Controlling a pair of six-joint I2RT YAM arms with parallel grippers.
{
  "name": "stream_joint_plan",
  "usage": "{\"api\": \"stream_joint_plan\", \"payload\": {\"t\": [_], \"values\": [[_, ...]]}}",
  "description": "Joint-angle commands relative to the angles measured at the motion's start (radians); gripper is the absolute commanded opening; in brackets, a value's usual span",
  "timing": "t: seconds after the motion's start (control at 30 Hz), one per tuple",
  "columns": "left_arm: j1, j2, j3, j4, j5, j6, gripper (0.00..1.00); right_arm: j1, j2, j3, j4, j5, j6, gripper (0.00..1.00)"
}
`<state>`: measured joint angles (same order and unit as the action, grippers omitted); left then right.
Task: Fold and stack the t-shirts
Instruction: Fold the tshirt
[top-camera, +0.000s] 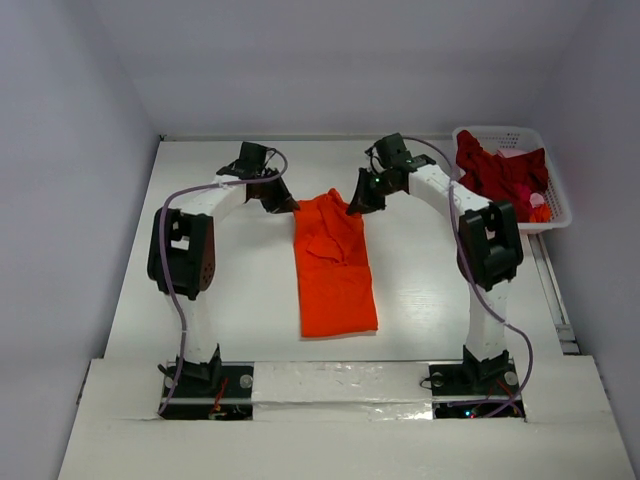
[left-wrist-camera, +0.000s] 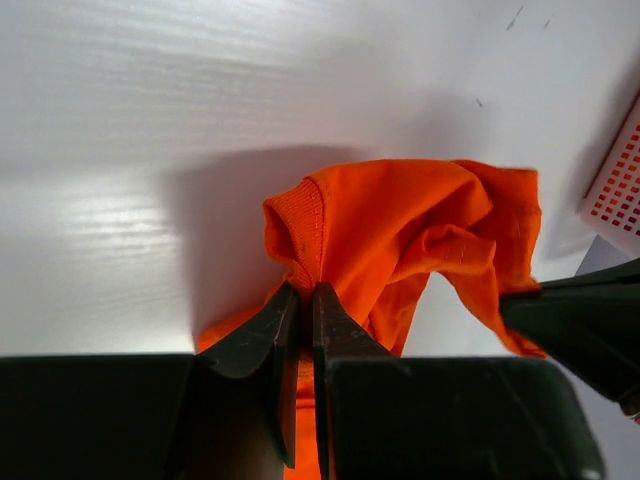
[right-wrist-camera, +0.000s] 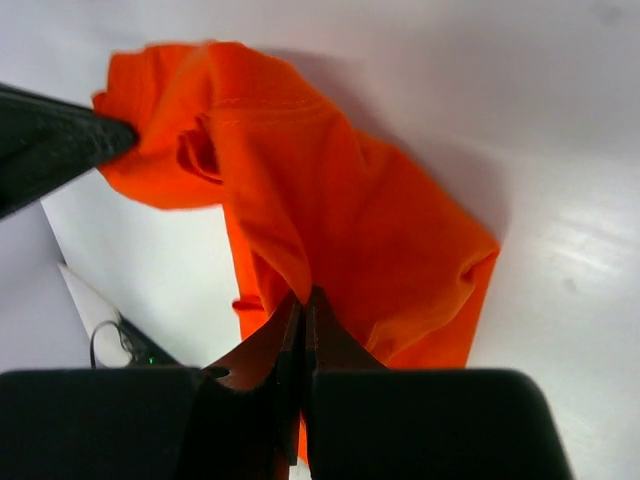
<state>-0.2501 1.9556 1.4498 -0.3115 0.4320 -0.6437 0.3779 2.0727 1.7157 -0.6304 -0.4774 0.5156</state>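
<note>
A bright orange t-shirt (top-camera: 335, 265) lies as a long narrow strip on the table's middle, its far end lifted. My left gripper (top-camera: 291, 205) is shut on that end's left corner, pinching the ribbed collar edge (left-wrist-camera: 300, 245). At the right corner my right gripper (top-camera: 353, 203) is shut on a fold of the same orange cloth (right-wrist-camera: 340, 230). In each wrist view the other gripper's dark fingers show at the frame's edge. Dark crimson t-shirts (top-camera: 495, 172) lie bunched in the basket at the back right.
A white plastic lattice basket (top-camera: 555, 205) stands at the table's back right corner, with a small pink-orange thing (top-camera: 538, 205) inside. A metal rail (top-camera: 552, 290) runs along the table's right edge. White walls close in the back and both sides.
</note>
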Motion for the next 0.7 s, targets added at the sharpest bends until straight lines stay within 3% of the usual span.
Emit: {"api": "stream_joint_plan", "payload": {"t": [0.0,0.27,0.67], "values": [[-0.006,-0.133,-0.025,-0.052,-0.030,0.035,0.00,0.033,-0.100,-0.053,0.043,-0.026,0.010,0.00],[-0.026,-0.256,-0.088,-0.106,-0.062,0.044,0.00,0.044,-0.296,-0.257,0.110,0.046,0.077,0.00],[-0.107,-0.345,-0.161,-0.156,-0.098,0.044,0.00,0.044,-0.379,-0.360,0.117,0.023,0.087,0.00]]}}
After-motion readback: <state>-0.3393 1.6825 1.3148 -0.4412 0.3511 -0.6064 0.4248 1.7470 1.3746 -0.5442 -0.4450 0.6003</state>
